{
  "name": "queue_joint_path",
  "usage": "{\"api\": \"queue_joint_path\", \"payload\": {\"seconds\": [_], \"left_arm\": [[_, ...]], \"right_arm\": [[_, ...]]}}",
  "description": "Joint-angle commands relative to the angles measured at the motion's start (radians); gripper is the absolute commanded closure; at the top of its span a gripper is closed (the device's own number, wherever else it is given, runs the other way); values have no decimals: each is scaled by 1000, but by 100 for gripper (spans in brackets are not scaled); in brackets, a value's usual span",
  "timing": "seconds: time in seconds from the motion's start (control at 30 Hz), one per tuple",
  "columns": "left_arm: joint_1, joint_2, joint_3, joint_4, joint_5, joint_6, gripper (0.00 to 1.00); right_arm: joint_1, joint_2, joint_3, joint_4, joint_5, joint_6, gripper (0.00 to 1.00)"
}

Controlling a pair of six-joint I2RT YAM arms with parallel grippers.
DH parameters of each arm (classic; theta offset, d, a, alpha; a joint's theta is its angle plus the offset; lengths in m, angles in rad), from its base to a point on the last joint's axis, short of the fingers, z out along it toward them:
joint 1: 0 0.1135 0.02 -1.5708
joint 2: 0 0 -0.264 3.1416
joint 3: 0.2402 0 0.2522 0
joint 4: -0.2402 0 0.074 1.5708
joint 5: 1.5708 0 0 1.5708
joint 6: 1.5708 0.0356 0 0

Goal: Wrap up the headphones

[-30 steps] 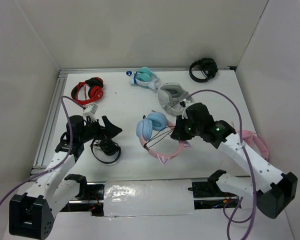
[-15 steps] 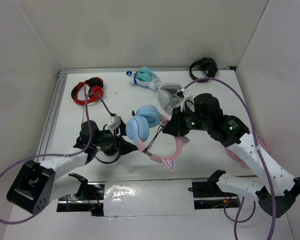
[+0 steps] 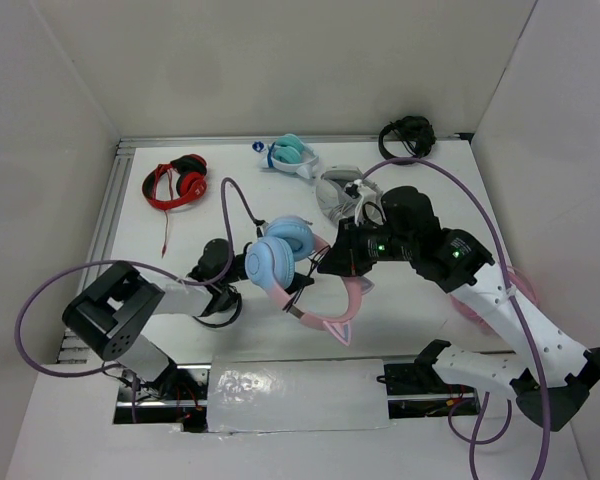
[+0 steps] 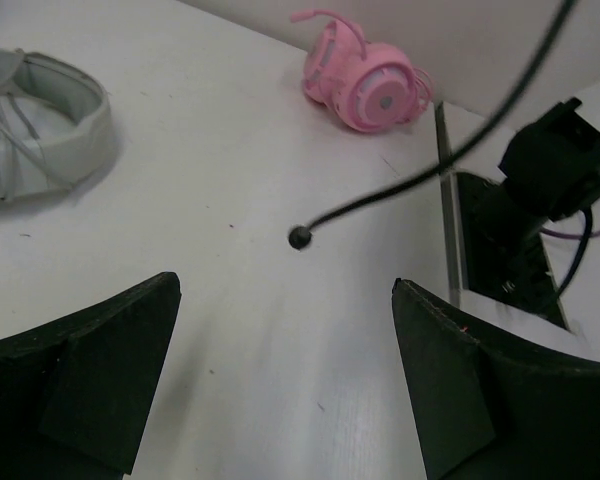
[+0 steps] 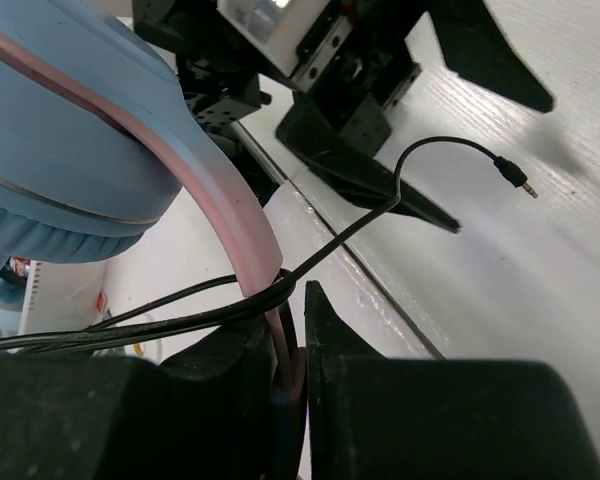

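Headphones (image 3: 275, 258) with the pink cat-ear headband, light blue round cups and thin black cable (image 5: 400, 190) are held up at centre of the overhead frame. The headband is pinched tight in the right gripper (image 5: 292, 335), with cable bunched at that same pinch. The loose end dangles, its small jack plug (image 4: 300, 238) sitting upper-middle in the left wrist view, ahead of the left gripper (image 4: 285, 360), whose fingers are spread wide and hold nothing. Best play, I'd say: ease forward, close on the cord just behind the plug, then loop it round the band while the right holds steady. Snatch carelessly and it could swing away.
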Motion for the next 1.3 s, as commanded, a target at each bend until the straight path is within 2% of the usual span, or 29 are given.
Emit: {"api": "queue_joint_path", "payload": {"seconds": [0.0,0.17,0.27,0.43,0.6,0.9,1.27], "left_arm": [[-16,49,49,341,-123,42,0],[-39,118,113,363,-106,9,1],[-51,159,134,409,-143,-26,1],[-52,201,136,519,-105,-80,1],[-52,232,131,608,-172,-143,1],[-78,160,151,622,-156,-112,1],[-108,126,199,621,-196,-87,1]], "right_arm": [[13,-22,46,112,-64,42,100],[13,-34,17,156,-65,63,100],[13,-42,7,172,-56,71,100],[-2,-51,-8,182,-39,83,100],[-14,-53,-32,207,-46,91,100],[-56,-91,-75,241,-32,109,100],[-82,-103,-146,348,-101,155,100]]}}
